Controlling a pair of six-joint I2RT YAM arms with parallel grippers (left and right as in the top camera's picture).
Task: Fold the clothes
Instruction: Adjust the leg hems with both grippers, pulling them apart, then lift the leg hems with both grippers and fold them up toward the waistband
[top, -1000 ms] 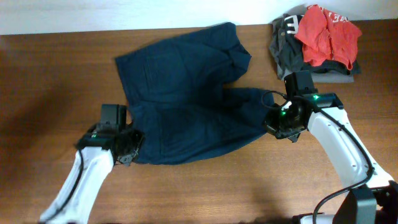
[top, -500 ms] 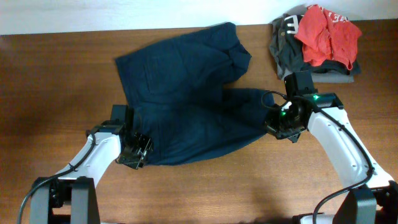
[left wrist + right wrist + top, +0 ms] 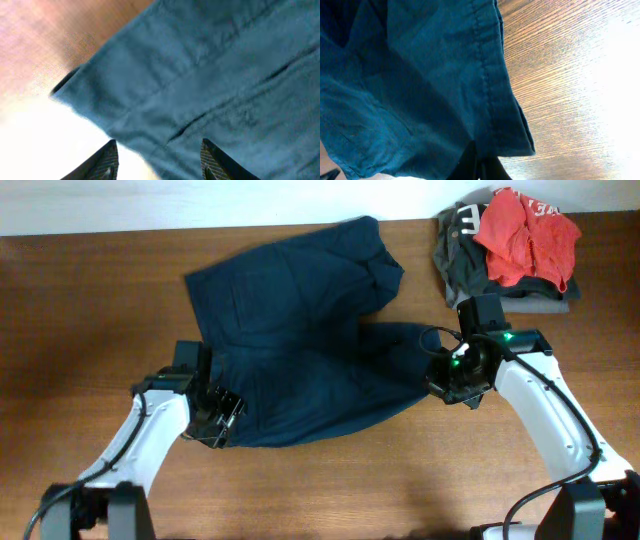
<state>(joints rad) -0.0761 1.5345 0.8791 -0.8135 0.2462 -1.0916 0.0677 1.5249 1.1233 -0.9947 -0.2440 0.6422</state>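
Down at the lower left of the overhead view, the left gripper [image 3: 218, 420] sat at the bottom-left edge of the shorts [image 3: 300, 330]. Its wrist view showed the two fingers [image 3: 107, 161] spread wide, the blue hem lying partly across the gap, nothing pinched. The shorts lay wrinkled across the middle of the table [image 3: 80, 300], from upper centre down to lower centre, one leg running off to the right. There the right gripper [image 3: 438, 377] met that leg's tip, and its wrist view had the jaws closed tight on the hem's corner. In the upper right, a red garment [image 3: 525, 235] lay on top of dark grey clothes [image 3: 458, 265], apart from the shorts.
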